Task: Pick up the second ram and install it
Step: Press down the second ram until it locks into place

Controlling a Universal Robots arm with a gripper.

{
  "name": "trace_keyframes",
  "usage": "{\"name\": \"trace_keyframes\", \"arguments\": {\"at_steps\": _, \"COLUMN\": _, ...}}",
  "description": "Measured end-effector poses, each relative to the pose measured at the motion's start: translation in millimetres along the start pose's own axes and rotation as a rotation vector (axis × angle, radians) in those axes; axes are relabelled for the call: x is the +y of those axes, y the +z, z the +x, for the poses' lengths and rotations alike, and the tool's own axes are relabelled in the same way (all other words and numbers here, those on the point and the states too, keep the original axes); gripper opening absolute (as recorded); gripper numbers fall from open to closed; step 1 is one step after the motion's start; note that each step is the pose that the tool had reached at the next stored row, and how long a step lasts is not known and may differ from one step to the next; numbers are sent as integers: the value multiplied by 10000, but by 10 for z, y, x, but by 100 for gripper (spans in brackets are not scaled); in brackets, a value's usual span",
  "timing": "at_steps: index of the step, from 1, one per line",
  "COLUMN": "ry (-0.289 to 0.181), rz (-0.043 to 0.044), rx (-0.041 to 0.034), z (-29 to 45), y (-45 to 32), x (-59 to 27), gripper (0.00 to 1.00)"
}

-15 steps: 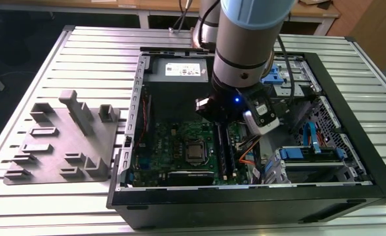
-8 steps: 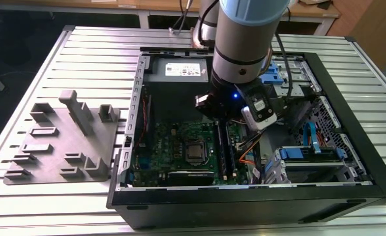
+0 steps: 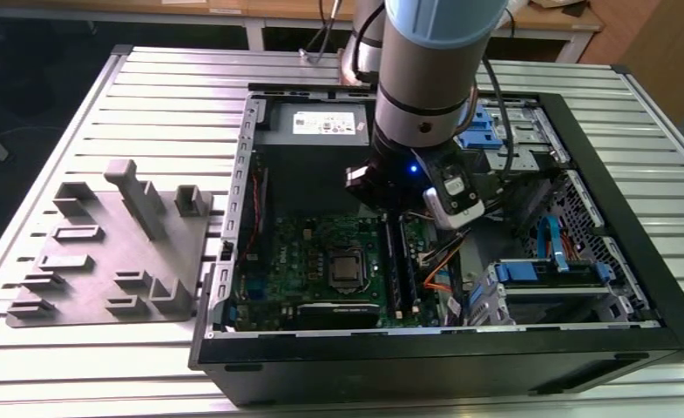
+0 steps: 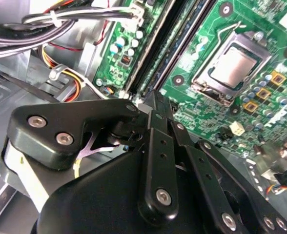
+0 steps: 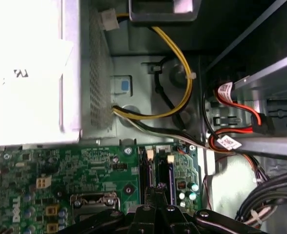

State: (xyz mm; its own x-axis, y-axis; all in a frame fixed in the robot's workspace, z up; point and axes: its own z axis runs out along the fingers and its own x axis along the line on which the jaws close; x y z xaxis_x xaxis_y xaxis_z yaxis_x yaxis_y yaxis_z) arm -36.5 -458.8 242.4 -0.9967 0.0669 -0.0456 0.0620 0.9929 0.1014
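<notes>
My gripper point(image 4: 158, 105) hangs inside one open black computer case point(image 3: 620, 287), at the centre of the exterior view, its black metal fingers point(image 5: 155, 192) pressed together; whether they clamp anything I cannot tell. The fingertips sit right over the long black memory slots point(image 4: 155, 46) on one green motherboard point(image 3: 307, 261), beside one square silver processor socket point(image 4: 234, 68). The second ram I cannot make out. One grey blocky fixture plate point(image 3: 109, 252) lies at the exterior view's left, on the ribbed metal table point(image 3: 179, 78).
</notes>
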Motion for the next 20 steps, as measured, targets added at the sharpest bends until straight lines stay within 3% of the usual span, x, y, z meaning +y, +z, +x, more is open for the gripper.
{"name": "trace_keyframes", "arguments": {"at_steps": 8, "ry": 101, "rz": 3, "rx": -11, "z": 9, "y": 109, "x": 72, "gripper": 7}}
{"name": "trace_keyframes", "arguments": {"at_steps": 20, "ry": 102, "rz": 5, "rx": -11, "z": 14, "y": 173, "x": 65, "gripper": 7}}
